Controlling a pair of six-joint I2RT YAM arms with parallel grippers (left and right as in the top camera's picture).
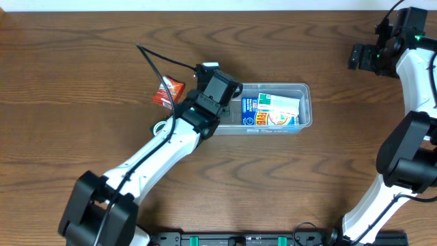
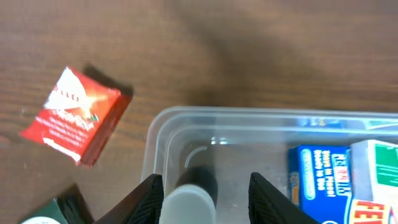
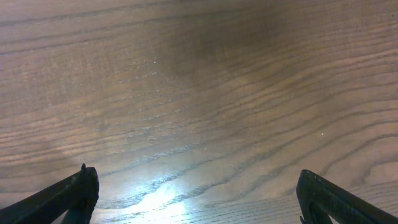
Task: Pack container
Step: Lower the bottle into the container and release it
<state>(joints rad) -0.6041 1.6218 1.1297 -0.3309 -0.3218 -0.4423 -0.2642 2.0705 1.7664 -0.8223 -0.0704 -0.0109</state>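
From overhead, the container (image 1: 305, 92), a clear plastic tub, lies lengthwise a little right of the middle of the wooden table (image 1: 82, 55). Blue-and-white cardboard boxes (image 1: 271, 111) fill its right part. The left arm reaches in from the near left, and the left gripper (image 1: 225, 102) hangs over the tub's left end, its fingers hidden under the wrist. A red packet (image 1: 168, 92) lies on the table just left of that wrist. The right gripper (image 1: 358, 56) is well apart, at the far right corner.

The left wrist camera looks down on the tub's rounded left end (image 2: 155, 140). The two dark fingers (image 2: 148, 200) stand apart. Between them is a dark bottle with a white cap (image 2: 189, 194), close against the left finger with a clear gap to the right one. I cannot tell whether it is touched or lies loose in the tub. A blue box (image 2: 320, 180) and a white-and-green one (image 2: 376, 165) sit in the tub to the right. The red packet (image 2: 74, 115) lies outside on the wood, far left, and something dark green (image 2: 50, 214) pokes in at the near left corner.

The right wrist camera shows only wood grain, with the fingers (image 3: 68, 196) spread wide at both lower corners and holding nothing.
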